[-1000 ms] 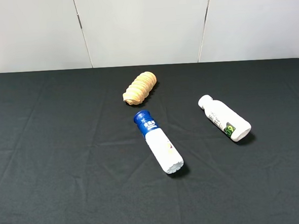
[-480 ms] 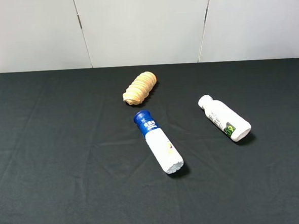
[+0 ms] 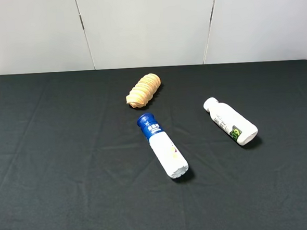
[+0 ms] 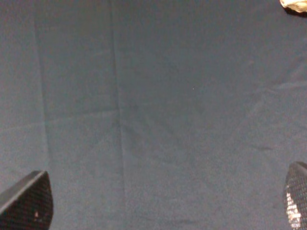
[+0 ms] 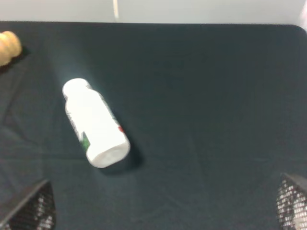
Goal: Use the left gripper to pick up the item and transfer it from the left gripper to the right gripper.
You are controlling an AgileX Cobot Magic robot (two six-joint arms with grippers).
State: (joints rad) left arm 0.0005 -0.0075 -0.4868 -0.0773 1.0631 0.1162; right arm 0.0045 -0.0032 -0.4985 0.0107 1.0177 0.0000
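1. Dark cloth [image 4: 158, 120] fills the view, creased.
2. Left gripper [image 4: 163, 201]: only two black fingertips [image 4: 29, 201] at opposite lower corners, set wide apart, nothing between.
3. Tan pastry [image 4: 295, 5] sliver at one corner, cut off.

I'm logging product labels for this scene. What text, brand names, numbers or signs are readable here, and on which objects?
Nothing can be read.
Small white bottle: dark print and a green patch on its label, too small to read; blurred in the right wrist view.
Blue-capped bottle: white characters on the blue band, too small to make out.
Pastry: no text.
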